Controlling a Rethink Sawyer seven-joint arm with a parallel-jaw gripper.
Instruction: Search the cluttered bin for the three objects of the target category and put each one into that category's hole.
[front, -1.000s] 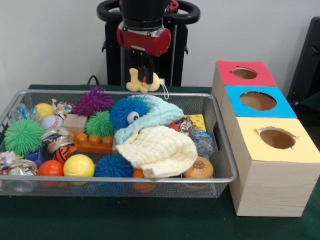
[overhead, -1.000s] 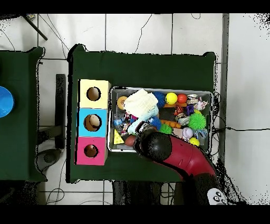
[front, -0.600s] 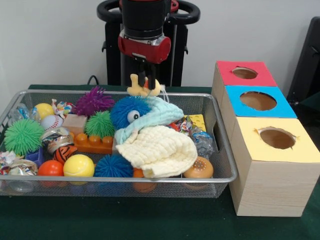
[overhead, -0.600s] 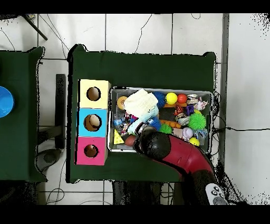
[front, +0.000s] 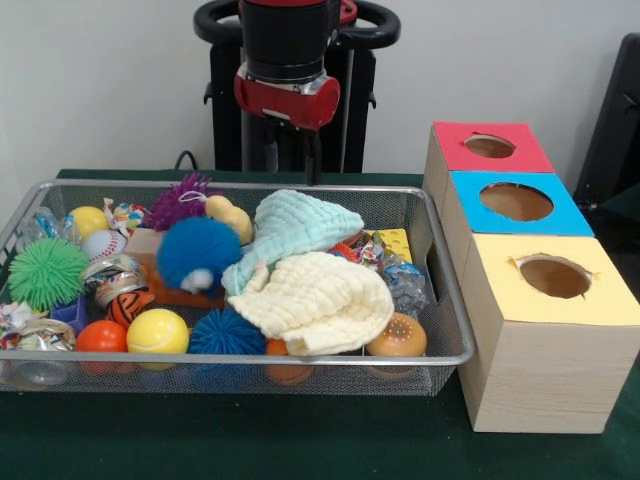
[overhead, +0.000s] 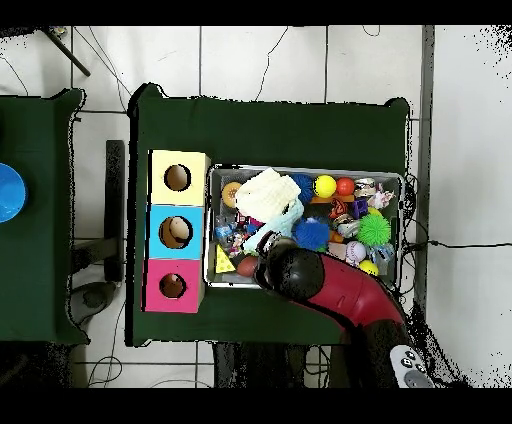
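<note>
A small yellow plush duck (front: 228, 213) lies in the wire bin (front: 240, 357), between a purple spiky ball (front: 178, 203) and a mint cloth (front: 300, 225). My gripper (front: 292, 165) hangs above the bin's far rim, open, with nothing between its fingers. A blue fuzzy ball (front: 198, 252) sits just below the duck and shows in the overhead view too (overhead: 311, 233). There the red arm (overhead: 300, 275) hides the gripper. Beside the bin stand three boxes with round holes: red (front: 490, 147), blue (front: 515, 202) and yellow (front: 553, 277).
A cream cloth (front: 318, 300) covers the bin's middle front. Around it lie a green spiky ball (front: 45, 272), a yellow ball (front: 157, 331), an orange ball (front: 100, 337), a toy burger (front: 397, 337), an orange brick (front: 175, 293) and crinkled wrappers (front: 400, 285).
The yellow duck left my gripper and dropped into the bin to the left. The blue fuzzy ball rolled left and forward off the mint cloth. My gripper sank slightly.
</note>
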